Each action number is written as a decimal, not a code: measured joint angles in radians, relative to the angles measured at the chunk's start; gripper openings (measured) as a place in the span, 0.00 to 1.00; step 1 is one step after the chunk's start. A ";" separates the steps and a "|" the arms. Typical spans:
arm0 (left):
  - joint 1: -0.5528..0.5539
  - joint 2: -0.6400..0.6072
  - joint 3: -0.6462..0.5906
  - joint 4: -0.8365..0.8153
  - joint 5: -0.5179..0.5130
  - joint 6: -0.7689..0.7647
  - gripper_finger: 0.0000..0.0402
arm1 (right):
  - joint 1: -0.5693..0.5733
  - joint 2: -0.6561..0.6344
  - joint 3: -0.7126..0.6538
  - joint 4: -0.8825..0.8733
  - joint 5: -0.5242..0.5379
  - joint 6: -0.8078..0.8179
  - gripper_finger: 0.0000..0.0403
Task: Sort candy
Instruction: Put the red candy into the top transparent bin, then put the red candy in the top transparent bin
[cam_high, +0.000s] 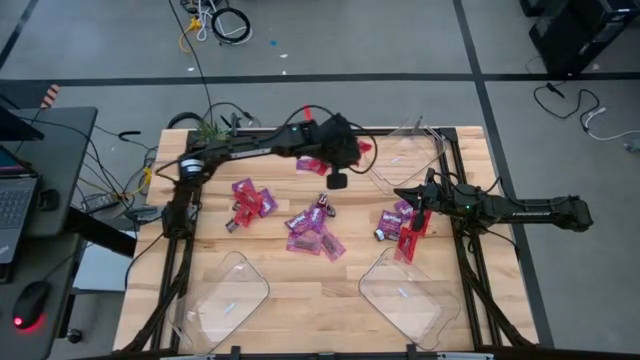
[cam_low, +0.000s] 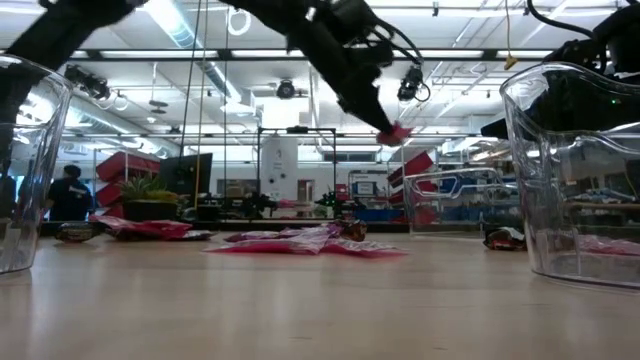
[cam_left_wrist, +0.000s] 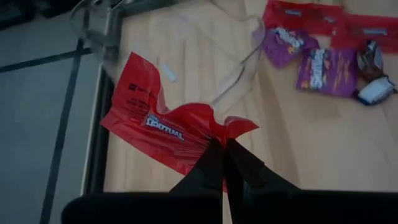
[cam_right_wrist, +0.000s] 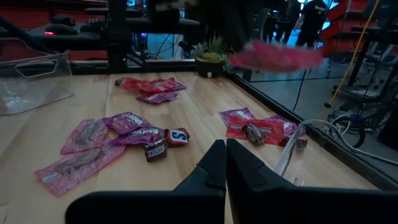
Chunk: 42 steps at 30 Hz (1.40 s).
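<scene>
Red packet (cam_left_wrist: 163, 127), pinched at one corner by the left tool (cam_left_wrist: 224, 155), hangs clear of the worktop (cam_high: 300, 285) beside the clear tray (cam_high: 405, 160) at two o'clock. To release well, the packet should probably be carried fully over the tray rim before opening. Remaining candy (cam_high: 310, 230) lies scattered at centre. The right tool (cam_right_wrist: 225, 163), fingers together and empty, waits at three o'clock.

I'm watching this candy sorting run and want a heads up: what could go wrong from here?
The left gripper pinches only a corner of the red packet, so it could slip out before reaching the clear tray. The packet hangs near the table edge and might fall to the floor. The right gripper waits close by, risking a bump.
</scene>
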 joint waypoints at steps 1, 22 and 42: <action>0.000 0.029 0.035 -0.003 0.004 0.006 0.00 | 0.000 0.000 0.000 0.000 0.000 0.000 0.00; 0.009 0.284 0.392 0.011 0.067 0.025 0.27 | 0.000 0.000 0.000 0.000 0.000 0.000 0.00; -0.025 0.258 0.315 0.333 0.301 -0.050 0.01 | -0.001 0.000 0.000 0.081 0.000 0.013 0.00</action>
